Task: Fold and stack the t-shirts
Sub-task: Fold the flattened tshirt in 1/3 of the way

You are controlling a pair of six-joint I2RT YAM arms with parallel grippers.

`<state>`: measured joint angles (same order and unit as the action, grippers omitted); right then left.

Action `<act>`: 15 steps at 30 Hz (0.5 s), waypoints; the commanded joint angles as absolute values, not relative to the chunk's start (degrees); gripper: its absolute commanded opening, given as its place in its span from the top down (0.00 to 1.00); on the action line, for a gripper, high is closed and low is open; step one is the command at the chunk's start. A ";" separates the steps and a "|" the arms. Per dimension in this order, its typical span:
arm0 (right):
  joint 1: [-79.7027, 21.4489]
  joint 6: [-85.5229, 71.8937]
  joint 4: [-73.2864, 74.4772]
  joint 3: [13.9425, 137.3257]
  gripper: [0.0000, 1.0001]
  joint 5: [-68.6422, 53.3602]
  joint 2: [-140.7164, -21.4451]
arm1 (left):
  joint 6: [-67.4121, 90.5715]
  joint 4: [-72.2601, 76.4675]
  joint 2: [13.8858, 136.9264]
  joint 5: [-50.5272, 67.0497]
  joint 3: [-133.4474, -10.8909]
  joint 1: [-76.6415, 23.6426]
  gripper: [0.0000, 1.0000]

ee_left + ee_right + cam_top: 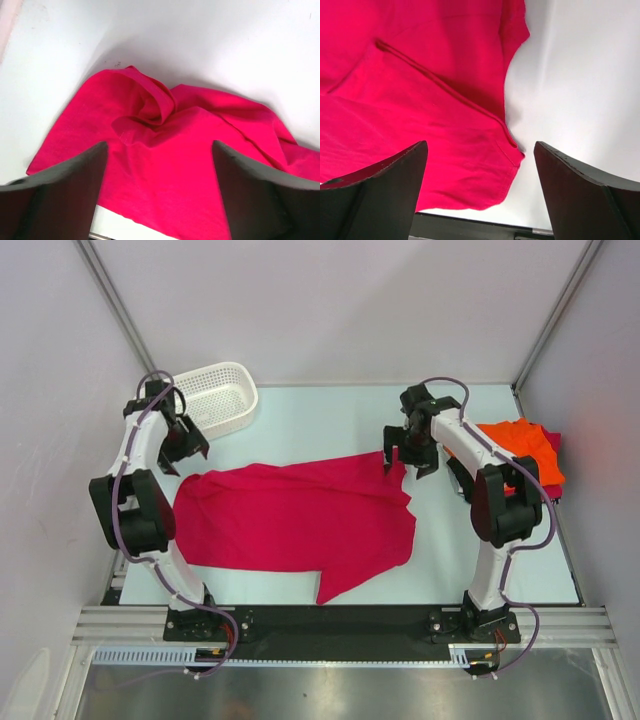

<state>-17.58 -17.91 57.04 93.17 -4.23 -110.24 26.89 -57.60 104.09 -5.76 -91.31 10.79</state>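
A crimson t-shirt [295, 520] lies spread across the middle of the table, one sleeve pointing toward the near edge. My left gripper [187, 443] hovers open over its far left corner, where the cloth [165, 150] is rumpled. At the shirt's far right corner my right gripper [410, 455] is open too, with the hem corner [512, 155] lying loose between the jaws. An orange t-shirt [522, 453] is bunched at the right edge on top of another crimson one [553, 442].
A white mesh basket [222, 398] stands at the far left of the table, just behind my left gripper. White walls enclose the table on three sides. The black base rail [330, 625] runs along the near edge.
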 commanded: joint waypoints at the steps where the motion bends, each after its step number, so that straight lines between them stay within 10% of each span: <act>1: -17.58 -16.53 51.69 94.13 0.13 -7.27 -110.04 | 24.96 -56.87 104.06 -4.04 -92.02 10.55 0.27; 4: -17.14 -17.05 47.91 96.05 0.18 -11.05 -112.92 | 25.14 -56.43 103.45 -2.82 -91.67 10.55 0.62; 15: -18.81 -14.42 49.48 108.72 0.25 -13.62 -125.85 | 24.35 -57.04 101.34 -2.29 -91.76 10.46 0.48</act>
